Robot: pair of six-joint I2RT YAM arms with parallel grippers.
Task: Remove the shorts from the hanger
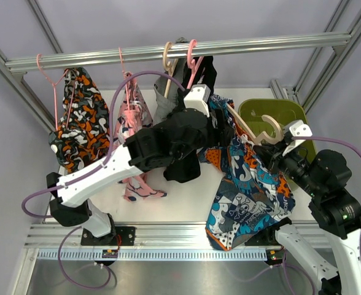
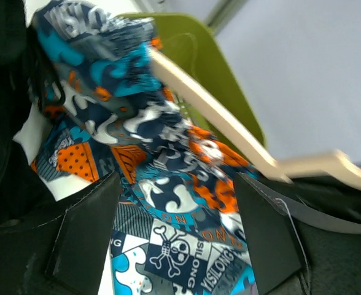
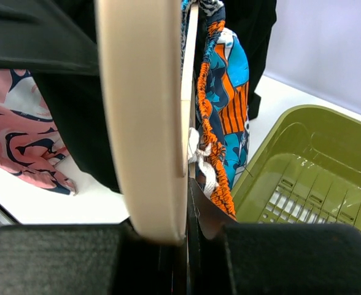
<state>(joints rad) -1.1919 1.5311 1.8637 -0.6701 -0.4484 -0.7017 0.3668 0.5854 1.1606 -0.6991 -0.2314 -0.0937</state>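
Observation:
The blue-orange-white patterned shorts [image 1: 248, 190] hang off a wooden hanger [image 1: 271, 128] and drape down to the table's front edge. My right gripper [image 1: 265, 149] is shut on the wooden hanger [image 3: 143, 123] near its hook and holds it off the rail. My left gripper [image 1: 225, 130] is open at the shorts' waist end. In the left wrist view the patterned cloth [image 2: 174, 203] lies between the spread fingers [image 2: 85, 230], and the hanger arm [image 2: 223, 123] runs above it. Black shorts [image 1: 208, 70] and grey shorts [image 1: 164, 104] hang on the rail.
A green bin [image 1: 279, 110] stands at the back right, also in the right wrist view [image 3: 303, 178]. Orange-black-white shorts [image 1: 79, 123] and pink patterned shorts [image 1: 131, 123] hang on pink hangers from the metal rail [image 1: 260, 44]. Frame posts stand at both sides.

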